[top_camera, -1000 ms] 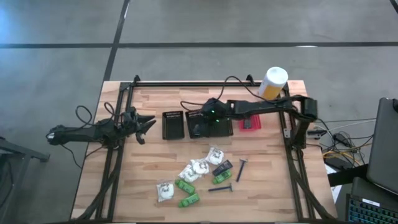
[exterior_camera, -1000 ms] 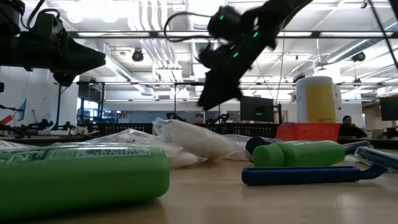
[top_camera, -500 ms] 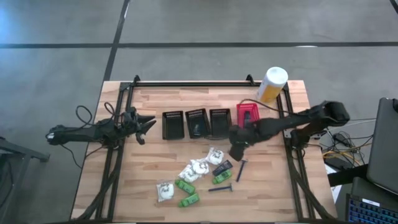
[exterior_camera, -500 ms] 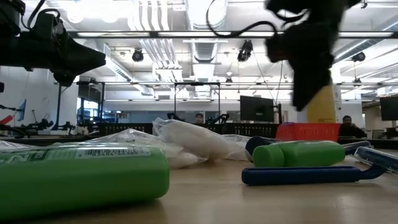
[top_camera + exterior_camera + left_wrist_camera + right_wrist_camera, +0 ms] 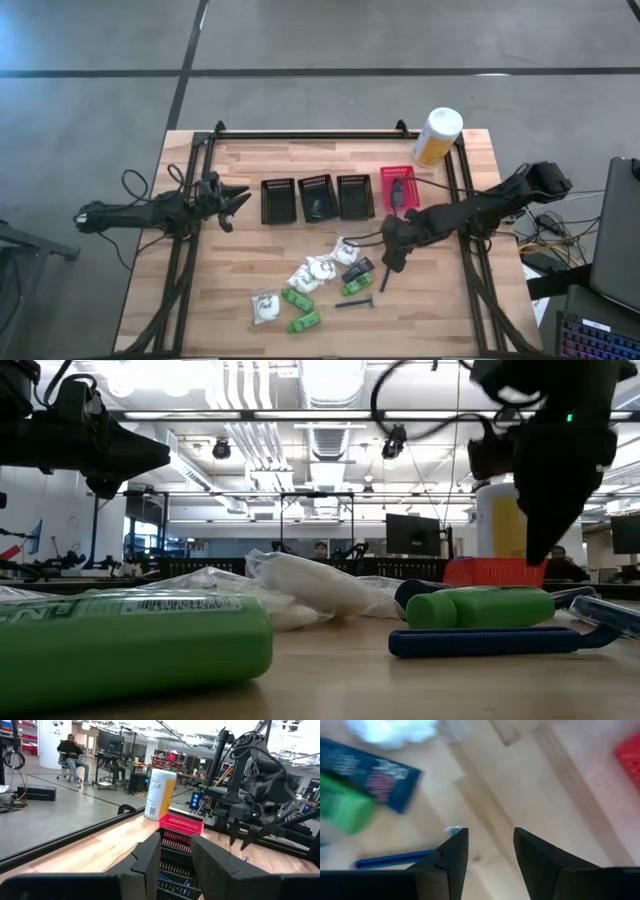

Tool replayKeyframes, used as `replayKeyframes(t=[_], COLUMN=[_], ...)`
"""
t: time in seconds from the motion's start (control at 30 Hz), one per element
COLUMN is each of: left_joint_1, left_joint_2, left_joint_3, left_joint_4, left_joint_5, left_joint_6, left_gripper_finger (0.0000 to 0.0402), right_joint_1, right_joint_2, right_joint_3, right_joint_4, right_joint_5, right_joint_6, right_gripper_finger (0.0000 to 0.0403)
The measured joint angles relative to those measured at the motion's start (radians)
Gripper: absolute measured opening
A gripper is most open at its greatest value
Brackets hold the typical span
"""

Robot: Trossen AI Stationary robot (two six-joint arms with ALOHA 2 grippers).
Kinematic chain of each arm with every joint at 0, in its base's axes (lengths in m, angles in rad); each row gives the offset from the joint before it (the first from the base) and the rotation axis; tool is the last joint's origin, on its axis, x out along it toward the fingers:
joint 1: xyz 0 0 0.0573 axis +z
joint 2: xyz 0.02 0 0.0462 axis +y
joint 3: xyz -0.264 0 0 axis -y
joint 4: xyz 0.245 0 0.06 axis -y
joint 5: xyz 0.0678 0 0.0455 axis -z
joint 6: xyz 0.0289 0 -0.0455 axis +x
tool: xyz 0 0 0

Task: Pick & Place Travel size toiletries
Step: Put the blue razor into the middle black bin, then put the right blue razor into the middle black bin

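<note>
Overhead, a wooden table (image 5: pixel 240 280) is seen with both dark arms reaching over it. Three black mesh baskets (image 5: pixel 316 198) are lined up side by side near the table's middle, and a red basket (image 5: pixel 398 187) is set just beside them on the right. A dark item is seen inside the middle black basket. A tall white-and-yellow canister (image 5: pixel 438 135) is stood at the far right corner. The travel size toiletries (image 5: pixel 318 283) are scattered in front of the baskets: white clear-wrapped lumps (image 5: pixel 321 267), bright green bottles (image 5: pixel 300 300), a dark flat sachet (image 5: pixel 357 269) and two blue razors (image 5: pixel 356 303).

The right gripper (image 5: pixel 389 262) is held low over the loose pile, just above one blue razor (image 5: pixel 395 859) and near the dark sachet (image 5: pixel 365 772). Its fingers (image 5: pixel 451 859) are parted by a moderate gap, and nothing is held between them. The left gripper (image 5: pixel 228 204) is parked at the table's left edge, well apart from the pile, pointed towards the baskets. Its fingers (image 5: pixel 149 856) are seen narrowly parted, with nothing gripped. A seated person (image 5: pixel 73 753) is visible in the room beyond.
</note>
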Motion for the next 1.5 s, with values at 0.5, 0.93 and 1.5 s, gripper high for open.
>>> replayKeyframes(t=[0.5, 0.93, 1.5], left_joint_1=[0.0, 0.0, 0.0], left_joint_2=[0.002, 0.002, 0.027], left_joint_3=[0.0, 0.0, 0.0], left_joint_4=[-0.011, -0.003, 0.033], left_joint_5=[0.0, -0.001, 0.052], left_joint_6=[-0.007, -0.008, -0.151], left_gripper_finger=[0.0115, 0.0115, 0.0115], right_joint_1=[-0.001, 0.0, 0.108], right_joint_2=[0.159, 0.049, -0.11], right_joint_3=[-0.008, 0.0, 0.0], right_joint_4=[0.078, 0.05, 0.063], right_joint_5=[-0.099, 0.029, -0.137], right_joint_6=[-0.019, -0.052, 0.351], right_gripper_finger=[0.0088, 0.0075, 0.02])
